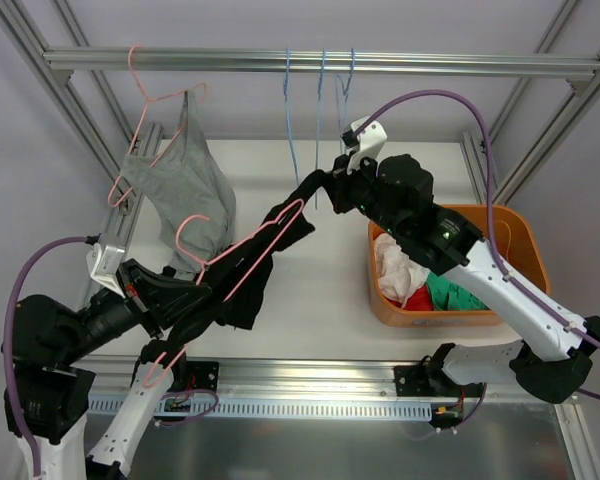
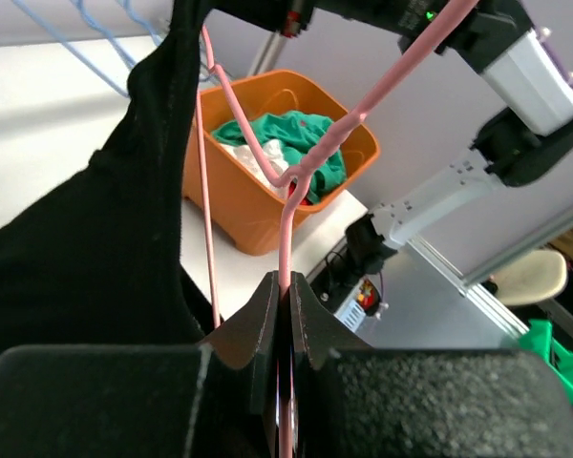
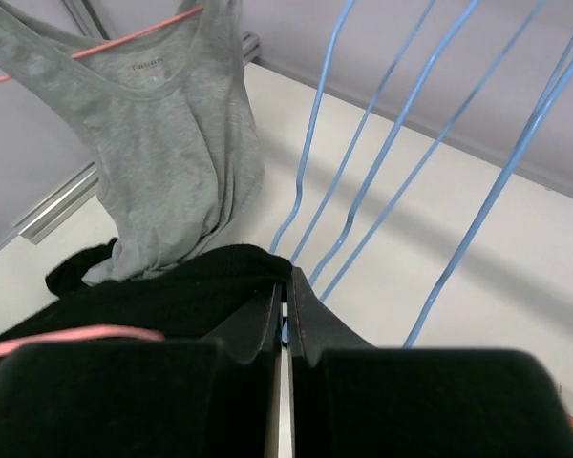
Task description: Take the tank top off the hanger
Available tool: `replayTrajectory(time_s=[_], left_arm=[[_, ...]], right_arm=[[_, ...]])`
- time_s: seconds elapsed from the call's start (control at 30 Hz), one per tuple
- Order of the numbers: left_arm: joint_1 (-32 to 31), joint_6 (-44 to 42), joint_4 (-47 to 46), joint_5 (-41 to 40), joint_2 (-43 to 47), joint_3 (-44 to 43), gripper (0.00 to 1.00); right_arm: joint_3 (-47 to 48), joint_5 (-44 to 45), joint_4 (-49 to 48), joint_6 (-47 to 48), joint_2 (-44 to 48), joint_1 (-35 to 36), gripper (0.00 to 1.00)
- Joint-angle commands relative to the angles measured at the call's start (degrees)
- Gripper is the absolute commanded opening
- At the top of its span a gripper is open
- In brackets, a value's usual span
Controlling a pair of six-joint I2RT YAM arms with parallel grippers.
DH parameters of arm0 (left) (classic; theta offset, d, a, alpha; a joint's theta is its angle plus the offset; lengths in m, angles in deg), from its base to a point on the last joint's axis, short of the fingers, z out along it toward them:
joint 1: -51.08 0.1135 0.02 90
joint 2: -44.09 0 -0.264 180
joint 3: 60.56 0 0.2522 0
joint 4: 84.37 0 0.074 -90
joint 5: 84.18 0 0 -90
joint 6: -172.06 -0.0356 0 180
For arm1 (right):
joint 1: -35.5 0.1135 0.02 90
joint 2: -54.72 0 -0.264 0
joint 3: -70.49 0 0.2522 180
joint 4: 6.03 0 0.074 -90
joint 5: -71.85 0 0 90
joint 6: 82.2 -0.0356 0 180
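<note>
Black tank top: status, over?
Left tool shut on pink hanger. Right tool shut on black tank top, not yet off hanger. Blue hangers close beside right tool.

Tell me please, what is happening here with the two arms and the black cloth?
The two arms are taking a black tank top off a pink hanger. The left arm's fingers are shut on the hanger wire, and the right arm's fingers are shut on an edge of the top, which is stretched between them. The top is not yet off the hanger. A gray tank top hangs from the rail, and an orange bin holds other clothes.
</note>
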Motion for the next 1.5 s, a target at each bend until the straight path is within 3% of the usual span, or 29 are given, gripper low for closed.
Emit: replayTrajectory(time_s=[0.0,0.13,0.27,0.37,0.4,0.43,0.53,0.67,0.8,0.93,1.17,1.2,1.23,1.27,1.33,1.4,1.47], left_arm=[[0.0,-2.0,-1.4,7.8,-2.4,-9.1,0.00],[-0.1,-3.0,-1.4,9.1,-6.7,-17.2,0.00],[-0.1,-2.4,-4.4,2.1,-10.3,-21.8,0.00],[-0.1,3.2,-25.2,-1.9,-8.9,-14.6,0.00],[-0.1,5.3,-33.1,-3.5,-8.5,-8.4,0.00],[-0.1,9.6,-50.0,-4.3,-8.4,-5.2,0.00],[0.0,16.3,-77.3,-8.9,-12.2,3.9,0.00],[-0.1,19.8,-95.8,-11.7,-21.7,4.3,0.00],[-0.2,18.6,-102.4,-15.7,-29.4,2.1,0.00],[-0.2,12.8,-99.8,-20.5,-28.5,3.7,0.00],[-0.2,4.2,-74.4,-26.7,-14.2,11.9,0.00],[-0.2,2.7,-70.2,-26.8,-12.9,11.9,0.00],[-0.2,2.4,-61.8,-27.1,-11.1,12.0,0.00],[-0.2,2.1,-57.8,-27.5,-10.5,12.4,0.00],[-0.2,2.0,-48.7,-28.5,-9.1,13.2,0.00],[-0.2,1.7,-43.3,-28.2,-9.0,13.9,0.00],[-0.1,1.6,-36.1,-28.0,-9.1,14.3,0.00]], right_arm=[[6.2,-2.1,2.2,0.4,-0.3,-0.7,0.00],[6.5,-7.1,3.1,-0.1,0.5,-0.7,0.00],[4.4,-22.0,3.1,-1.9,3.8,-0.6,0.00],[1.7,-30.1,3.0,-3.4,7.9,-0.5,0.00],[0.8,-32.0,3.0,-4.2,9.2,-0.5,0.00],[-1.3,-35.3,3.0,-4.5,10.5,-0.4,0.00],[-5.7,-38.1,3.1,-5.3,15.7,0.2,0.00],[-8.3,-38.8,5.6,-5.8,21.6,0.5,0.00],[-8.3,-37.3,11.4,-5.2,21.8,2.7,0.00],[-9.5,-29.9,13.9,-4.0,15.0,8.8,0.00],[-10.4,-7.7,13.0,-4.5,1.7,16.8,0.00],[-10.6,-5.9,12.7,-5.0,0.6,16.8,0.06],[-10.9,-4.4,12.5,-5.8,-0.4,16.8,0.22],[-11.0,-2.8,12.3,-6.2,-2.0,16.8,0.40],[-11.5,-2.8,11.4,-6.6,-2.7,16.8,0.65],[-11.7,-2.4,11.2,-6.7,-2.0,16.8,0.95],[-12.5,-1.3,11.2,-6.6,-0.2,16.9,0.98]])
